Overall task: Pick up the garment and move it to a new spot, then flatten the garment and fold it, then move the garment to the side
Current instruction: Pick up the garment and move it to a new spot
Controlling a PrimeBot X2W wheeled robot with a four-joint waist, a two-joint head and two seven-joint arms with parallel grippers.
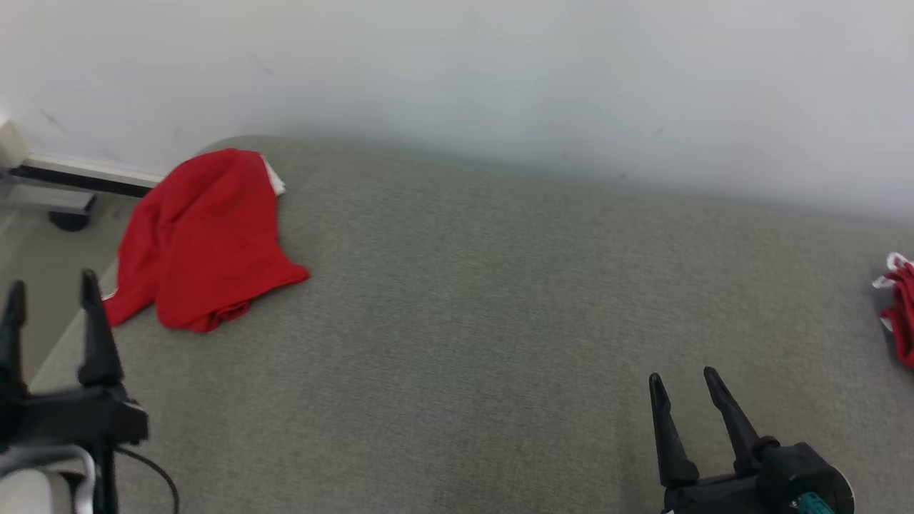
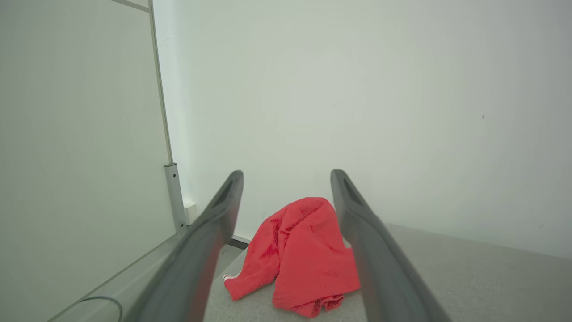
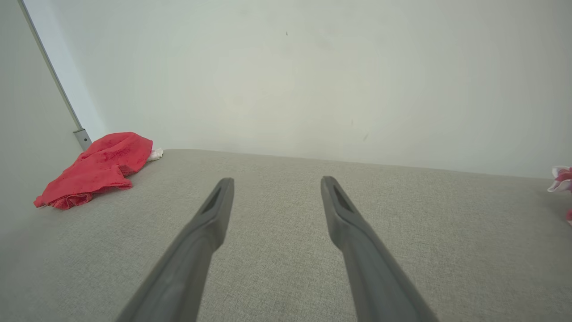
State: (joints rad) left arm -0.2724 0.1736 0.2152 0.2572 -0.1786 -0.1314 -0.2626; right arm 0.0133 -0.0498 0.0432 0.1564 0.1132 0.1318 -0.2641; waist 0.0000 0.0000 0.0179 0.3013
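Observation:
The garment [image 1: 203, 243] is a crumpled red piece with a bit of white at its far edge. It lies near the far left corner of the grey padded surface [image 1: 464, 321]. My left gripper [image 1: 50, 282] hovers open and holds nothing, at the surface's left edge, nearer to me than the garment. In the left wrist view the garment [image 2: 304, 255] sits ahead between the open fingers of my left gripper [image 2: 287, 173]. My right gripper [image 1: 681, 375] stands open over the front right of the surface, far from the garment [image 3: 96, 167], with bare fabric under my right gripper [image 3: 276, 180].
Another red and white cloth [image 1: 901, 307] lies at the surface's right edge, also at the right rim of the right wrist view [image 3: 562, 179]. A white wall backs the surface. Left of it are floor, a low rail and a dark caster [image 1: 70, 218].

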